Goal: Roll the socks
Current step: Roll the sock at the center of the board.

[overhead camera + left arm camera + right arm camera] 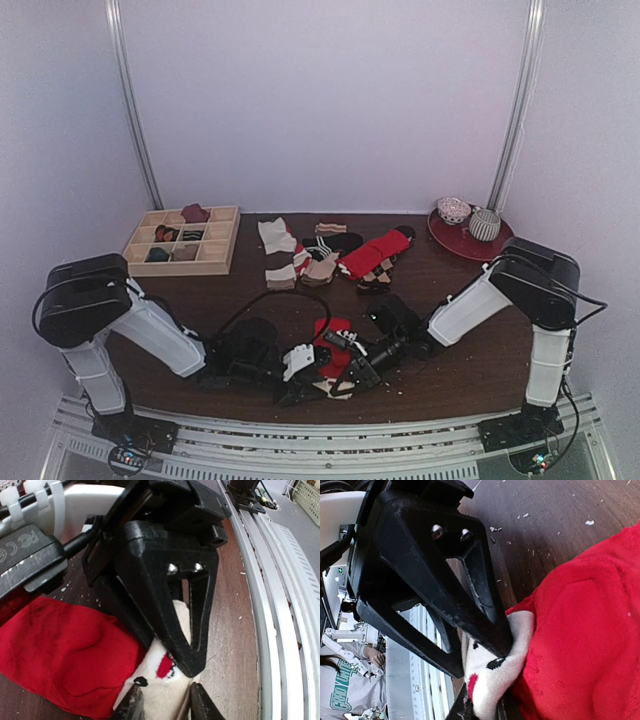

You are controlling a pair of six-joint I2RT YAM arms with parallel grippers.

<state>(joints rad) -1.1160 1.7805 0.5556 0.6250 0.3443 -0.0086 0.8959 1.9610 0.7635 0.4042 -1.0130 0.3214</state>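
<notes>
Sock [65,650], one, red, cream end clamped in right claw [480,662], seemingly left claw [172,660] too.

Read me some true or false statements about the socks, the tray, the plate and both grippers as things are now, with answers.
1. The red fabric sock with a cream end lies near the front edge of the dark wooden table. True.
2. The right gripper is open, clear of the sock. False: it is shut on the cream end.
3. The wooden compartment tray sits at the back left. True.
4. The round red plate is bare. False: two rounded patterned objects sit on it.
5. The left gripper pinches that cream end too. True.
</notes>
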